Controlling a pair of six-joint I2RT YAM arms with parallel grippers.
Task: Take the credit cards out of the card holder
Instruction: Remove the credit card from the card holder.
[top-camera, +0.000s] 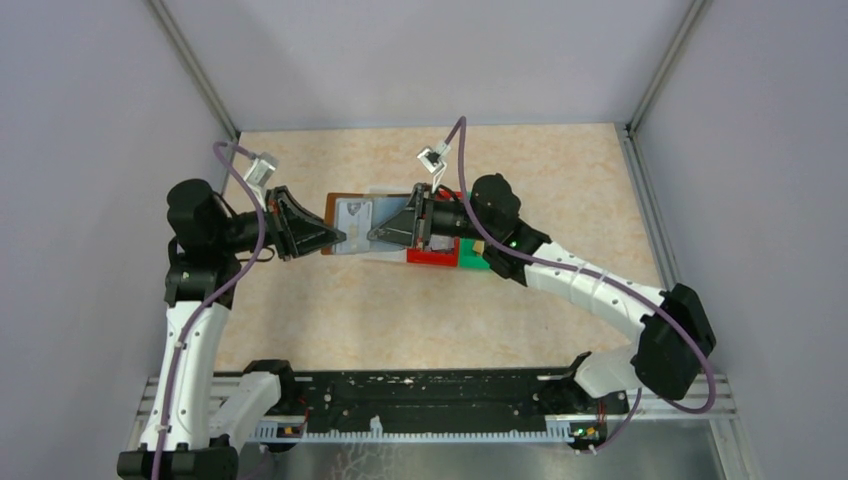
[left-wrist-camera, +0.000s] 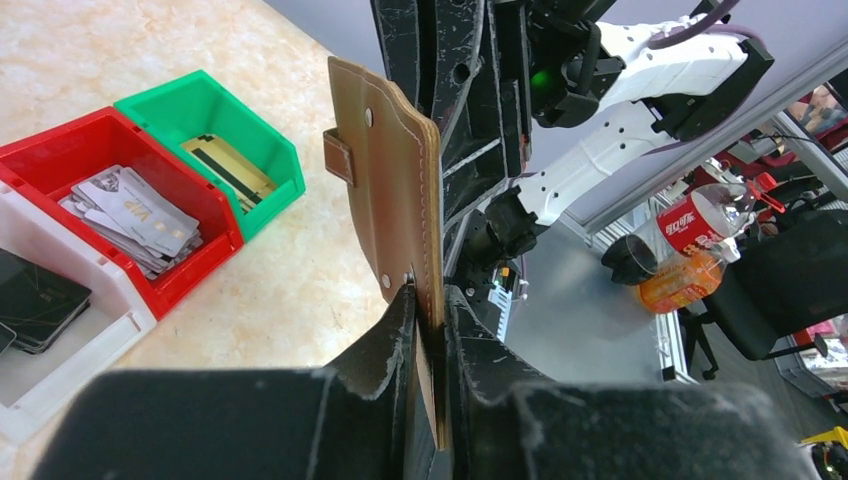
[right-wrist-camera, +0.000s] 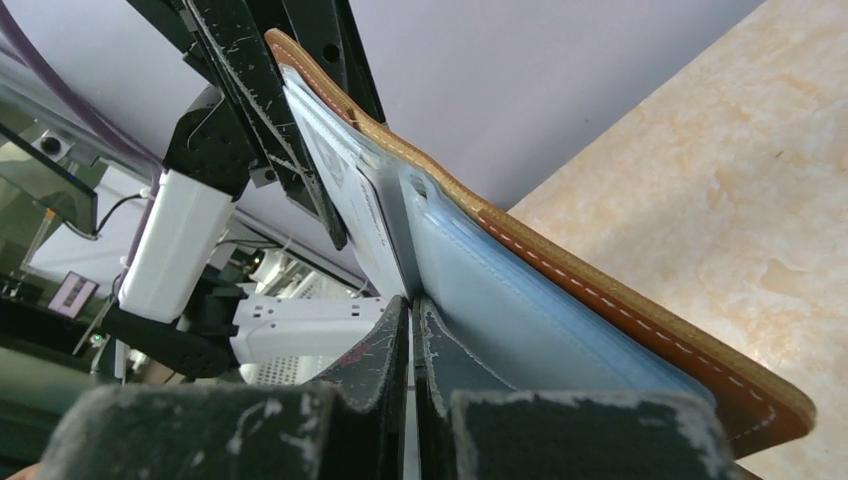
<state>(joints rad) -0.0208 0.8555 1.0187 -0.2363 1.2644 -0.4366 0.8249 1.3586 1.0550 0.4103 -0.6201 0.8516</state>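
Held spread open at mid-frame of the top view, just left of the bins: the card holder (top-camera: 350, 215). Clenched on the edge of its brown cover, snap tab toward the bins: the left gripper (left-wrist-camera: 425, 312) fingers. Clenched on the edge of a pale blue sleeve: the right gripper (right-wrist-camera: 412, 312) fingers. On the table (left-wrist-camera: 300, 270), left side of the left wrist view: silvery credit cards (left-wrist-camera: 130, 215) in the red bin (left-wrist-camera: 60, 150), a gold one in the green bin (left-wrist-camera: 195, 95), black ones in the white bin (left-wrist-camera: 110, 330).
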